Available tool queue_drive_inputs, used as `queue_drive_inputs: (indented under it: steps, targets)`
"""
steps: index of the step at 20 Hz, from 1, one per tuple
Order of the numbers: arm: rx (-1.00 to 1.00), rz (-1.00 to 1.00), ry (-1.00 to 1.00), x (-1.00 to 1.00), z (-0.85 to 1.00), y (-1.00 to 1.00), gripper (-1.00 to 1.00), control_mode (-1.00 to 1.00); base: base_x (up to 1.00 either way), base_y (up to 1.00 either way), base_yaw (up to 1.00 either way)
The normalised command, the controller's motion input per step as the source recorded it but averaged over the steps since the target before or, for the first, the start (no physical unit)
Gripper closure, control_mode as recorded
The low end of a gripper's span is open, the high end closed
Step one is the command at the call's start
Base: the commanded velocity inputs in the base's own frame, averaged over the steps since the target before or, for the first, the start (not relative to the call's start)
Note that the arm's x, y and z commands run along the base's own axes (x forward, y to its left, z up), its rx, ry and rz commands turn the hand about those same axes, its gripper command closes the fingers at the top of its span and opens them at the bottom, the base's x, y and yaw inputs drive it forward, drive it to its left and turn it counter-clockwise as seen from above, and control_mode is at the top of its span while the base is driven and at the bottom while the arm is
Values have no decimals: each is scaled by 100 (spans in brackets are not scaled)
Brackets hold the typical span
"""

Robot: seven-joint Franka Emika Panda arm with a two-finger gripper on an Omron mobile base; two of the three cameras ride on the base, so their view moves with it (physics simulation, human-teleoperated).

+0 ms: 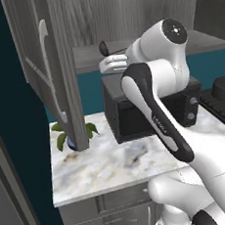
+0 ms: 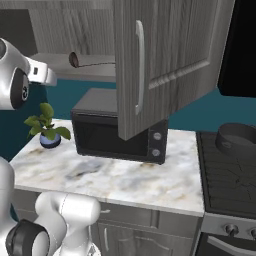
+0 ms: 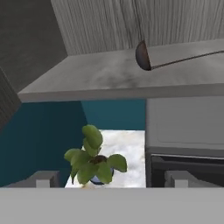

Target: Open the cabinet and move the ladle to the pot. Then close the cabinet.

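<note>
The cabinet [image 2: 165, 60] stands open, both doors swung out toward the cameras; the left door [image 1: 48, 67] shows in the left base view with its long silver handle [image 1: 48, 72], the right door in the right base view with its handle [image 2: 140, 67].

The ladle [image 3: 148, 57] lies on the bottom shelf [image 3: 109, 78] inside the cabinet, dark bowl to the left and thin handle running off to the right. It also shows in the right base view [image 2: 80, 61] and, bowl and part of the handle, in the left base view [image 1: 104, 48].

The gripper [image 3: 111, 179] is released: in the hand view its two fingertips [image 3: 46, 179] stand wide apart at the bottom edge, nothing between them. It is in front of the shelf edge and below it, apart from the ladle, which lies above and slightly right of the gap between the fingers. In the left base view the hand [image 1: 114, 63] sits just below and beside the ladle bowl.

Below the shelf, a black microwave [image 2: 117, 132] and a small potted plant [image 2: 47, 130] rest on the marble worktop [image 2: 115, 180]. The plant shows beyond the gripper, left of centre, in the hand view [image 3: 94, 159].

The pot [image 2: 237, 137] sits on the stove [image 2: 225, 180] at the right, well apart from the ladle and the gripper.
</note>
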Motion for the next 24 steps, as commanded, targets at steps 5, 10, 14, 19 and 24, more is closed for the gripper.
queue_drive_inputs:
  steps: [5, 10, 14, 19, 24]
  targets:
    - [-4, 0, 0, 27, 0, -16, -100, -100, 0, 0, 0]
    - [-21, 0, -3, 26, -14, -10, -100, -100, 0, 0, 0]
    - [-20, -1, -5, 24, -4, -8, -100, -100, 0, 0, 0]
    - [-10, -1, -4, 13, 0, -6, -100, -100, 0, 0, 0]
    - [0, 0, -5, 10, 2, 0, -100, -100, 0, 0, 0]
